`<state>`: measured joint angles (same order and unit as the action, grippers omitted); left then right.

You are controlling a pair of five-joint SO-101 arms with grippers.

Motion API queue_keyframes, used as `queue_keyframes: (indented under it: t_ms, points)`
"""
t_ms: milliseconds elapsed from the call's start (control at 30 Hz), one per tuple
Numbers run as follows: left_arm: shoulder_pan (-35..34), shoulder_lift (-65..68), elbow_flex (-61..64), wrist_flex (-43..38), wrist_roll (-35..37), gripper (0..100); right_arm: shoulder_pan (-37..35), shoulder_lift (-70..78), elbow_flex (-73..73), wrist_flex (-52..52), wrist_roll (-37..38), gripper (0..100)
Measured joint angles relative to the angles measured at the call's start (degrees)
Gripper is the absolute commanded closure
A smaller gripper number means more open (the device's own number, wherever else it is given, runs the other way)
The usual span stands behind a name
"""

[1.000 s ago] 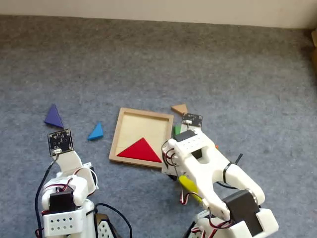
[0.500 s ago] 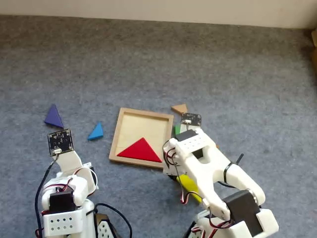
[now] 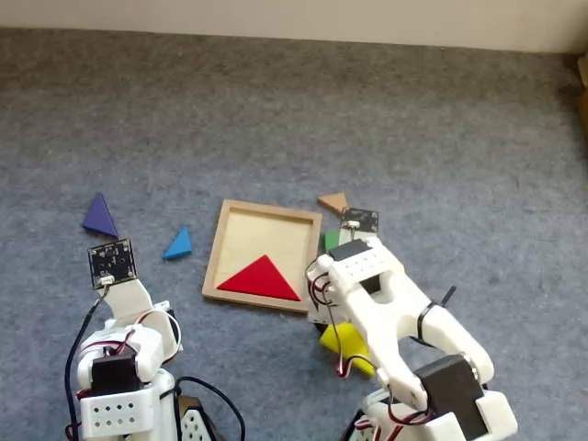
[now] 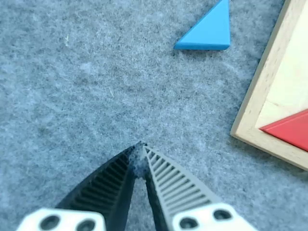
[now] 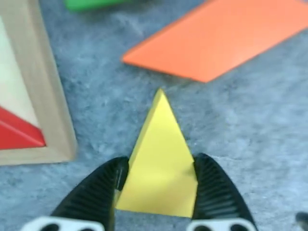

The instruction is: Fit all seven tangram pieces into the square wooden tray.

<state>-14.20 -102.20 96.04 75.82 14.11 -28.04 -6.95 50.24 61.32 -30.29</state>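
Observation:
The square wooden tray [image 3: 224,241] lies mid-table with a red triangle [image 3: 262,277] in its near part. My right gripper [image 5: 161,163] is closing on a yellow triangle [image 5: 161,144], just off the tray's near right corner [image 5: 48,106]; the same piece [image 3: 336,336] peeks out under the right arm [image 3: 386,308]. An orange piece [image 5: 221,36] and a green piece [image 3: 328,241] lie just beyond it. My left gripper [image 4: 140,153] is shut and holds nothing, low over the carpet short of a blue triangle [image 4: 207,32], left of the tray [image 4: 262,130].
A purple triangle [image 3: 98,216] lies far left, with the blue triangle [image 3: 178,244] between it and the tray. A brown piece [image 3: 333,201] sits past the tray's far right corner. Open grey carpet stretches across the far side.
The right arm has shifted slightly rightward, and more of the yellow triangle shows beneath it than before. The left arm has not moved.

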Motion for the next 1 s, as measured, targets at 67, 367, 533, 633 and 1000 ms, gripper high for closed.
queue_keyframes:
  t_ms: [67, 367, 533, 633, 1000]
  points:
    - [0.0, 0.0, 0.0, 0.0, 0.0, 99, 0.0, 0.0, -0.2, 1.0, 0.1, 97.8]
    - [0.0, 0.0, 0.0, 0.0, 0.0, 99, 0.6, 1.1, -9.8, 9.8, 0.1, 97.9]
    - [0.0, 0.0, 0.0, 0.0, 0.0, 99, 3.3, 1.1, -13.6, 11.1, 0.1, 98.0]
    - [0.0, 0.0, 0.0, 0.0, 0.0, 99, 3.5, 1.1, -14.9, 11.2, 0.1, 98.0]
    - [0.0, 0.0, 0.0, 0.0, 0.0, 99, 3.3, 1.1, -22.2, 11.5, 0.1, 99.5]
